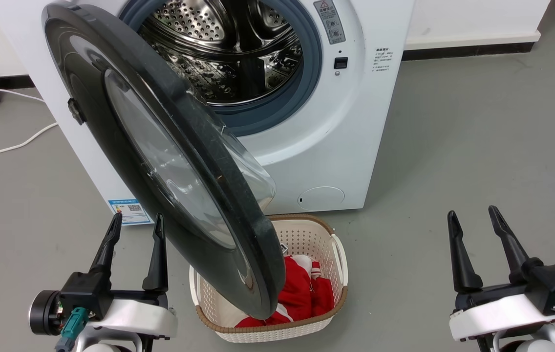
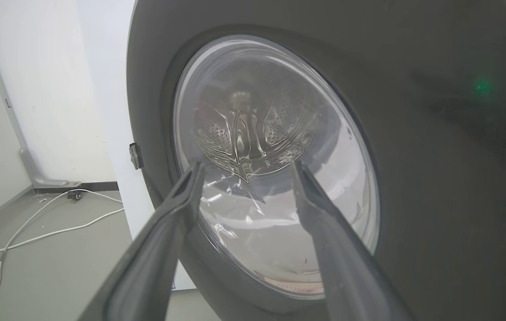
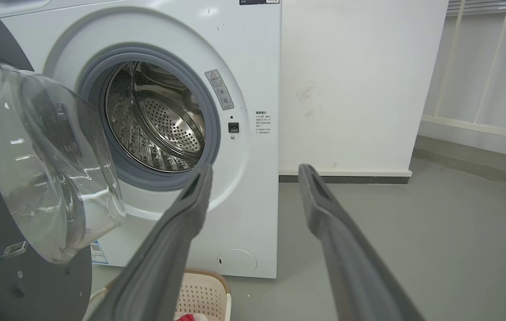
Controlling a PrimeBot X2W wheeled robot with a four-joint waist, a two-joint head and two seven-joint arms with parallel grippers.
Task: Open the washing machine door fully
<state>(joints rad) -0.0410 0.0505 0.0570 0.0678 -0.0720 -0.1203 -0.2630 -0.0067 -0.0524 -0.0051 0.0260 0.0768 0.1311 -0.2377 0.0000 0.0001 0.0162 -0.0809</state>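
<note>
LAUNDRY ROOM: The washing machine door stands open, angled out from the front of the white washing machine on the grey floor. Its clear glass bowl faces the steel drum and blue-grey gasket. The door's free edge hangs over a cream laundry basket, which sits on the floor just in front of the machine and holds a red-and-white garment. The left tool, released with fingers spread and grasping nothing, is low down, just beside the door's glossy outer face. Seen from the left wrist, its fingers point at the glass; whether they touch it cannot be told. The right tool, likewise released and empty, hovers over the floor to the basket's right, well apart from the door. A white cable trails across the floor at the machine's left.
</note>
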